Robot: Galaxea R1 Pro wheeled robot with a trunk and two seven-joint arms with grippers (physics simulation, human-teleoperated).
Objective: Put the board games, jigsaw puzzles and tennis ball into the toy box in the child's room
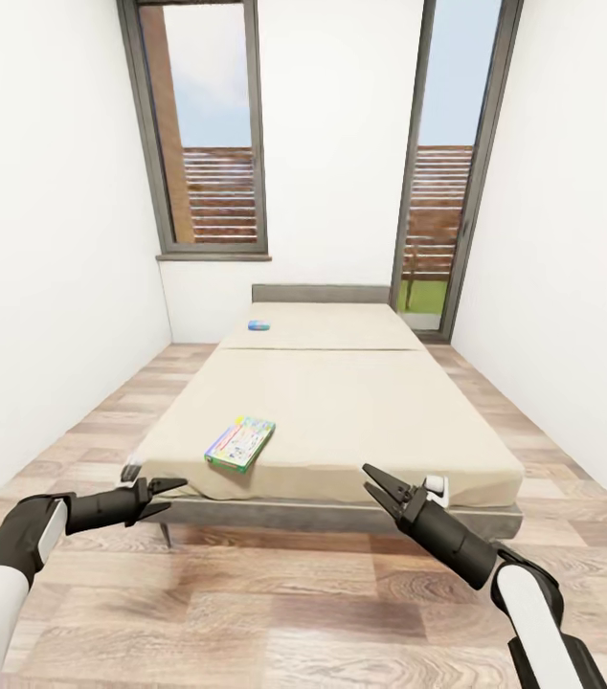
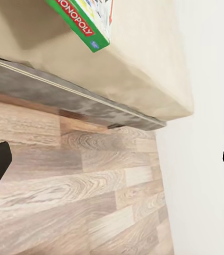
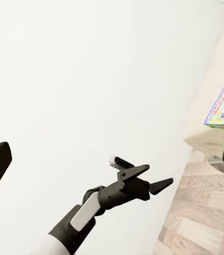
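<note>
From the head view, two board games lie flat on the bed. The larger board game, with its green edge, rests near the foot of the bed toward the robot's left, its long axis running from the near edge up toward the headboard and leaning slightly rightward. The small blue board game sits well apart on the far mattress half, long axis across the bed. The left pincer hangs spread and empty before the bed's near left corner; the right pincer, also spread and empty, hovers at the near edge.

In the left wrist view, the larger board game's corner overhangs nothing; it lies on the mattress above wood-plank floor.

In the right wrist view, the left pincer shows its fingers parted, holding nothing.
</note>
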